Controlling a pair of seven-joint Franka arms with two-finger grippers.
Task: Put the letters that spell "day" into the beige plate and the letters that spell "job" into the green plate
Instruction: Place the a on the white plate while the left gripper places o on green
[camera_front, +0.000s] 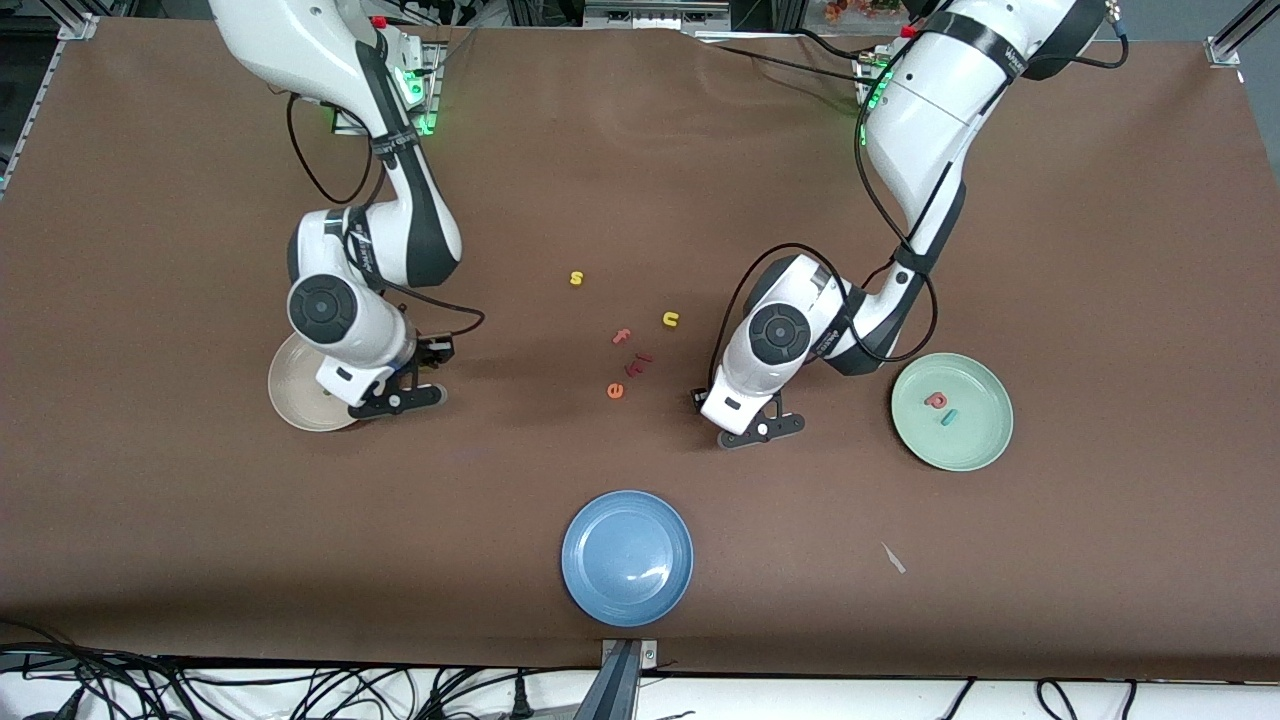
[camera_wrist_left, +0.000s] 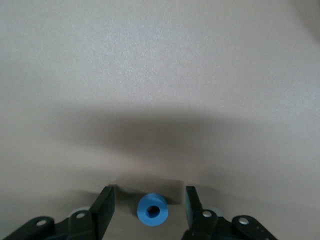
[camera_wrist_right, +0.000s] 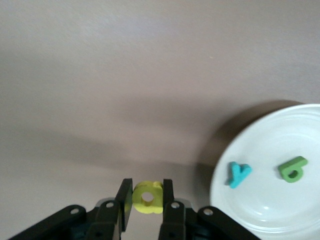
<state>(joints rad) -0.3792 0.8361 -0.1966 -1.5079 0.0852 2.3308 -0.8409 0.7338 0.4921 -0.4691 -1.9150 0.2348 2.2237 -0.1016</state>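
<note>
A blue plate (camera_front: 627, 558) sits nearest the front camera on the brown table (camera_front: 1100, 250), while mid-table lie a yellow "s" (camera_front: 576, 278), a yellow "u" (camera_front: 670, 319), a salmon "f" (camera_front: 622, 337), an orange "e" (camera_front: 615, 391) and a small reddish piece (camera_front: 638, 362).

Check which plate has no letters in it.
The blue plate, nearest the front camera. The green plate holds two letters; the beige plate holds two.
</note>
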